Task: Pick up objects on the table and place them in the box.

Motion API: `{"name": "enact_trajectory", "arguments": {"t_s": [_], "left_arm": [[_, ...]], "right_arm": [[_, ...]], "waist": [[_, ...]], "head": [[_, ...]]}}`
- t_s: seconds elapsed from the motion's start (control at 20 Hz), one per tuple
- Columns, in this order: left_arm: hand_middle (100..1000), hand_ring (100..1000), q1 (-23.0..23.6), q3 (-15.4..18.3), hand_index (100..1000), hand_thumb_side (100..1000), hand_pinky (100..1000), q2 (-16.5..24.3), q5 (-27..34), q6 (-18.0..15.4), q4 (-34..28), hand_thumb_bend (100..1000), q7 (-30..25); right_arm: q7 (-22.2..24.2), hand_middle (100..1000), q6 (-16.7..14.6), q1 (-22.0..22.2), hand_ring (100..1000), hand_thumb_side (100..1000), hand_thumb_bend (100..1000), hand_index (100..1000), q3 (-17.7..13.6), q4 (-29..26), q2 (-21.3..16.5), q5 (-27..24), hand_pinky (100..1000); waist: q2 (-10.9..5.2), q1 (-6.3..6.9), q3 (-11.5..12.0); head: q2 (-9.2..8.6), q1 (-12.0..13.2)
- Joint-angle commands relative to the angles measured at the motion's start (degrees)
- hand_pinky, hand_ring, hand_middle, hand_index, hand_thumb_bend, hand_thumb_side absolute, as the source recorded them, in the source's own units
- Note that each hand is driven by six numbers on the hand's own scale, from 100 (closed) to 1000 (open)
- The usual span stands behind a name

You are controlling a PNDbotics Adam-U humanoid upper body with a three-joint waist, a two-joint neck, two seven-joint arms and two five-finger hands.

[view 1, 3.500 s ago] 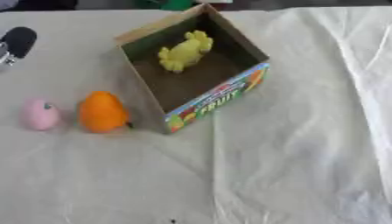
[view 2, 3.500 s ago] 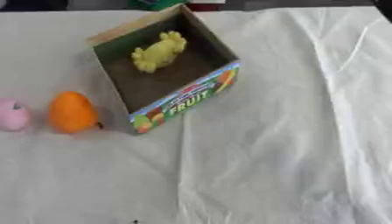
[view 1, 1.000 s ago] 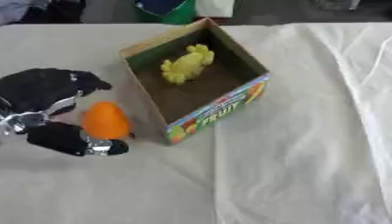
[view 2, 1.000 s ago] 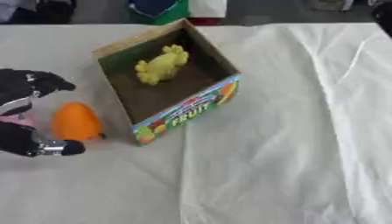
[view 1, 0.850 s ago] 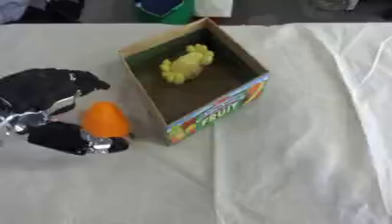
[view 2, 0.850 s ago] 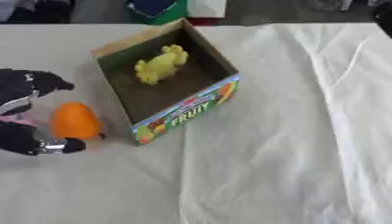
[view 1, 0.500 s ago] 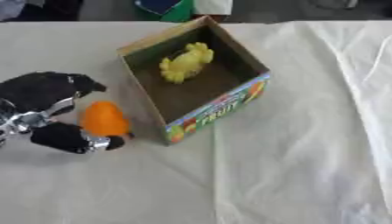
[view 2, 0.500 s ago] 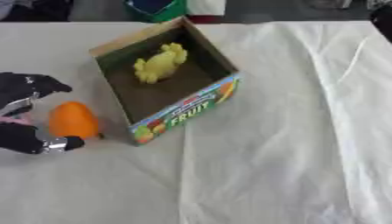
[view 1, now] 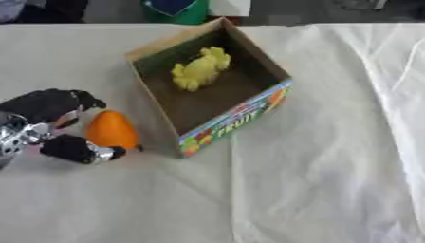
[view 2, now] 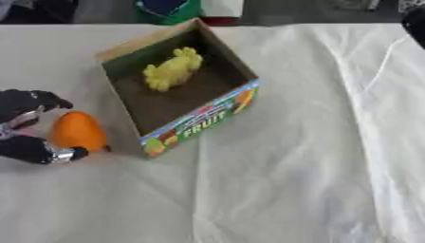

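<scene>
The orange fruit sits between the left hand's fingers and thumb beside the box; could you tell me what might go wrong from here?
1. The left hand brackets the orange fruit with fingers and thumb; whether they grip it is unclear, so a lift may let the smooth, rounded fruit slip or roll away.
2. The fruit lies close to the box wall, so carrying it across too low could knock or shift the box.
3. A yellow toy already lies in the box; a drop there could land on it.

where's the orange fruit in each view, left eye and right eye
Left eye view: the orange pear-shaped fruit sits at centre-left, between the fingers and thumb of the black left hand.
Right eye view: the same fruit lies nearer the left edge, at mid-height.
Shared landmark: the open cardboard box printed FRUIT, just right of the fruit in both views.
</scene>
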Motion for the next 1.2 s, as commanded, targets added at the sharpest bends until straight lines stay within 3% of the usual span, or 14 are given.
{"name": "enact_trajectory", "arguments": {"t_s": [0.05, 0.15, 0.35, 0.65, 1.0, 1.2], "left_arm": [[851, 879, -1.11, 0.45, 942, 790, 783, 0.21, -1.34, -0.5, 1.75, 562, 1.13], [840, 871, -1.24, 0.37, 928, 773, 770, -0.28, -1.54, -0.77, 3.01, 533, 1.52], [797, 835, -1.39, 0.57, 853, 689, 713, -1.04, -0.68, -0.45, 4.15, 388, 3.44], [673, 714, -0.87, 1.54, 700, 453, 552, -1.27, 3.91, 1.13, 1.91, 100, 10.2], [537, 573, 0.06, 3.47, 566, 215, 361, -0.74, 10.46, 5.61, -2.86, 100, 19.68], [501, 521, 0.05, 3.99, 535, 280, 298, -0.66, 12.93, 7.69, -3.59, 100, 22.55]], "right_arm": [[-0.07, 631, -0.21, -0.3, 731, 700, 100, 779, -0.55, -1.09, -0.81, -0.62, 697], [-0.08, 630, -0.25, -0.26, 732, 700, 100, 778, -0.59, -1.09, -0.78, -0.72, 697], [-0.19, 630, -0.19, -0.08, 732, 700, 100, 778, -0.71, -1.09, -0.72, -0.84, 698], [-0.38, 630, 0.05, 0.18, 732, 702, 100, 778, -0.82, -1.09, -0.68, -0.9, 698], [-0.67, 629, 0.41, 0.46, 732, 707, 100, 778, -0.98, -1.09, -0.59, -1.05, 698], [-0.74, 627, 0.52, 0.41, 731, 709, 100, 777, -0.99, -1.09, -0.58, -1.18, 698]], "waist": [[-0.91, -0.04, -0.08], [-0.86, -0.08, -0.16], [-0.72, -0.16, -0.23], [-0.69, -0.19, 0.19], [-0.87, -0.24, 0.75], [-1.06, -0.2, 0.87]], "head": [[-0.63, 0.05], [-0.68, 0.02], [-0.6, -0.11], [-0.25, -0.56], [-0.1, -0.87], [-0.08, -1.01]]}}
